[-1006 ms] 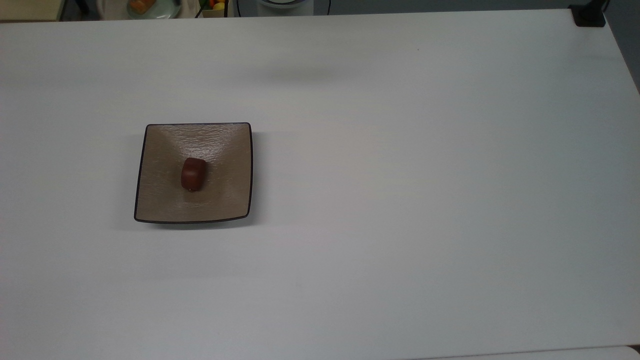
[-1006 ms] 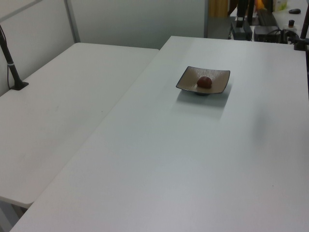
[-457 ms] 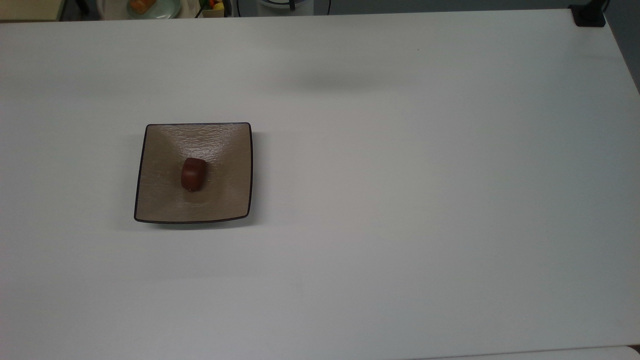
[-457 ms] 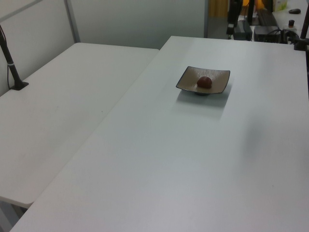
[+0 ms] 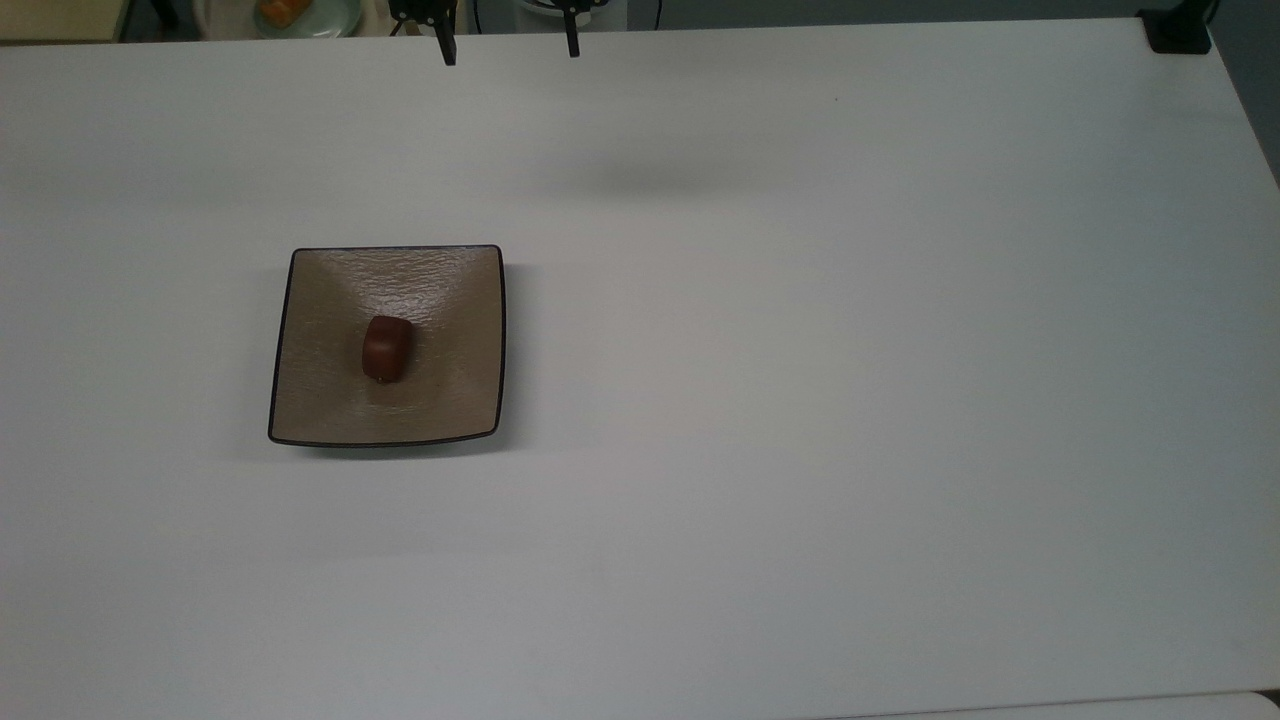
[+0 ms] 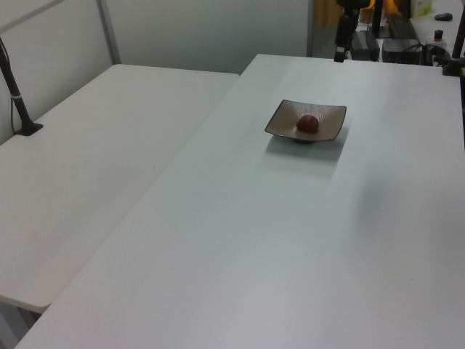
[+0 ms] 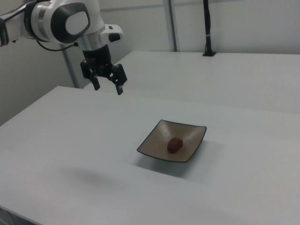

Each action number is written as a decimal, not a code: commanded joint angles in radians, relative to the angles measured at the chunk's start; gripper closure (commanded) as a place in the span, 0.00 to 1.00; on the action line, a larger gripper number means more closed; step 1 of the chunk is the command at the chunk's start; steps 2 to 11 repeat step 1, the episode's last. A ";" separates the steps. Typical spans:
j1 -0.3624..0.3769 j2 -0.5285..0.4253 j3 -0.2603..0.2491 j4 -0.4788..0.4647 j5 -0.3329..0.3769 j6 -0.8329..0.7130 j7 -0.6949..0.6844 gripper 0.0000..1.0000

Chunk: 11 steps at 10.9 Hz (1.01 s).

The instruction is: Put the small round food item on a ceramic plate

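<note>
The small round food item [image 5: 386, 348], a glossy dark reddish-brown lump, lies in the middle of the ceramic plate [image 5: 330, 405], a square tan dish with a thin dark rim. Both sit on the white table toward the top view's left. The right view has the lump [image 7: 175, 144] resting on the plate [image 7: 157, 138], and the left view has it [image 6: 308, 123] on the plate [image 6: 285, 116] too. My gripper [image 7: 108, 88] hangs open and empty in the air, well apart from the plate, up and to the right view's left. Its fingertips [image 5: 447, 50] reach in at the top view's upper edge.
A second white table [image 6: 94, 145] adjoins on the left view's left, with a black post [image 6: 18, 102] clamped to it. A black clamp [image 5: 1178, 30] sits at the top view's upper right corner. Clutter stands beyond the far edge [image 5: 290, 12].
My gripper has come into the top view from its upper edge, both fingers now showing. The plate and the food item have not moved.
</note>
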<state>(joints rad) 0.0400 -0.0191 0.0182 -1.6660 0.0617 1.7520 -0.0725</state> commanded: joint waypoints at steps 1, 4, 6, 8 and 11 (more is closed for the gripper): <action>0.017 0.002 -0.017 -0.020 0.010 0.023 -0.009 0.00; 0.017 0.002 -0.017 -0.020 0.010 0.023 -0.009 0.00; 0.017 0.002 -0.017 -0.020 0.010 0.023 -0.009 0.00; 0.017 0.002 -0.017 -0.020 0.010 0.023 -0.009 0.00; 0.017 0.002 -0.017 -0.020 0.010 0.023 -0.009 0.00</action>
